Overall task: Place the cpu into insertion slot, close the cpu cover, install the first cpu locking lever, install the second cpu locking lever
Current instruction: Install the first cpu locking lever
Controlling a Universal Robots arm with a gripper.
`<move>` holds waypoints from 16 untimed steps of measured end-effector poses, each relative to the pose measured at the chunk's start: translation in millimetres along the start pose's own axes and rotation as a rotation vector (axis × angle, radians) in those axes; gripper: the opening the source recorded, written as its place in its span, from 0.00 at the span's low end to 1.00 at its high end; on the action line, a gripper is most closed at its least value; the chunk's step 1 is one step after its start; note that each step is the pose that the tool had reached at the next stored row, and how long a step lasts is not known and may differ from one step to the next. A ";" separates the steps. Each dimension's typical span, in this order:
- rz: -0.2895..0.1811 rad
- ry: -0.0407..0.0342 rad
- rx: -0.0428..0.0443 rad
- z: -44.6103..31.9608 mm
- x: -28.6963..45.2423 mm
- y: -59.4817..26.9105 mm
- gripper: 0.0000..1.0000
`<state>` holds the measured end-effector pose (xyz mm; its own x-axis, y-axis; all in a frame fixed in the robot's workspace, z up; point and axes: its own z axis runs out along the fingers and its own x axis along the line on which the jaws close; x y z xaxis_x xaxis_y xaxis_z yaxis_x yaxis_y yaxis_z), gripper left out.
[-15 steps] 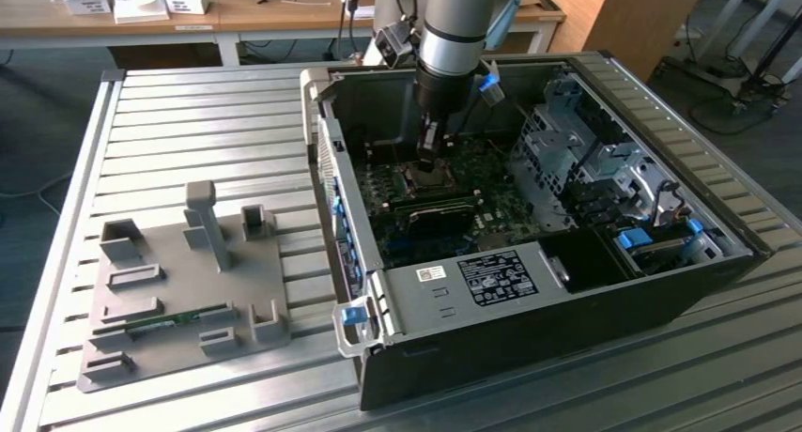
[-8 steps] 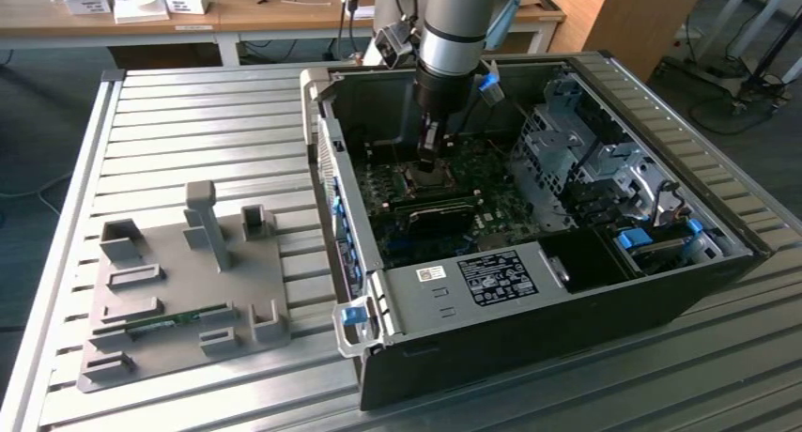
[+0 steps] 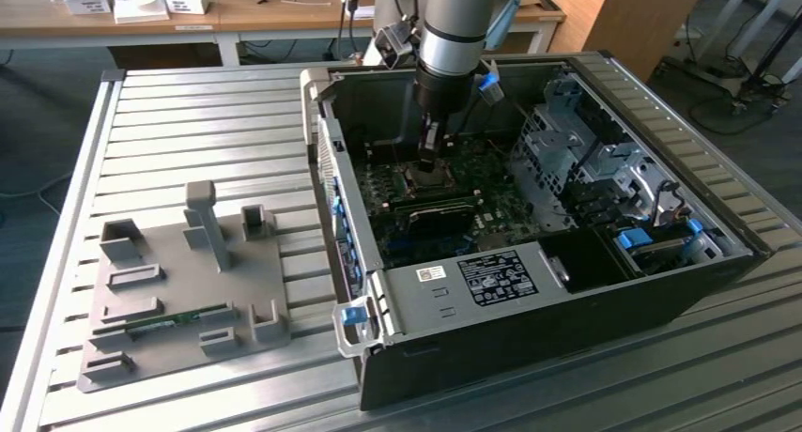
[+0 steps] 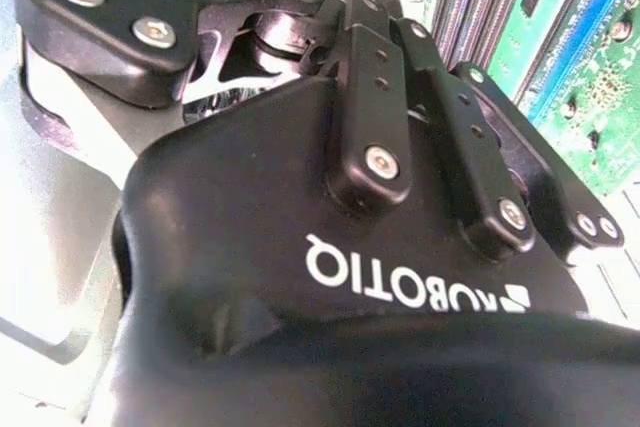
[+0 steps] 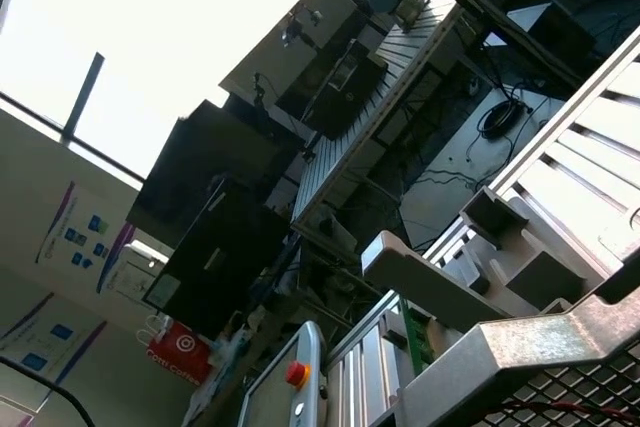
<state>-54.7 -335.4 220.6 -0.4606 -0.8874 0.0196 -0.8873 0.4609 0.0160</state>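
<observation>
Surface: ribbed aluminium counter (image 3: 188,122) of parallel slats, carrying all items; wooden desks and cabling lie in the room beyond.
Nearest item: grey moulded fixture plate (image 3: 182,286) with upright posts and pockets, at the exterior view's left; one slot holds a narrow green circuit strip (image 3: 169,319).
Case: black open-sided computer case (image 3: 539,225), lying on its side just beside the fixture plate, interior facing up.
Board: green motherboard (image 3: 439,202) on the case floor; its card slots appear also in the second wrist view (image 4: 560,37).
Arm: grey and silver cylindrical robot arm (image 3: 452,38), reaching straight down into the case.
Gripper: black two-finger gripper (image 3: 430,164), tip low over the socket area of the board. Its linkage and body appear close in the second wrist view (image 4: 400,147).
Jaws: shut; whether they hold anything cannot be determined.
CPU location: small flat square chip, not distinguishable. It may be under the fingertips, or already in the socket.
CPU cover: thin metal frame (image 3: 414,177), faintly visible around the gripper tip; open or closed position cannot be determined.
Handling, judged: the chip is light, rigid and smooth-topped, with a fragile contact face. Take hold by two opposite edges and keep it level.
Far background: red emergency-stop button (image 5: 295,374) on a grey panel, in the first wrist view.
</observation>
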 end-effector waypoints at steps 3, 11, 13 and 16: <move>-0.006 0.0002 0.0001 0.0 0.0 0.0 0.11; -0.021 0.0004 0.0004 0.0 0.0 0.0 0.11; -0.025 0.0004 0.0005 0.0 0.0 0.0 0.11; -0.030 0.0005 0.0006 0.0 0.0 0.0 0.11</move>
<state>-54.7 -335.4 220.6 -0.4335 -0.9009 0.0197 -0.9009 0.4338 0.0160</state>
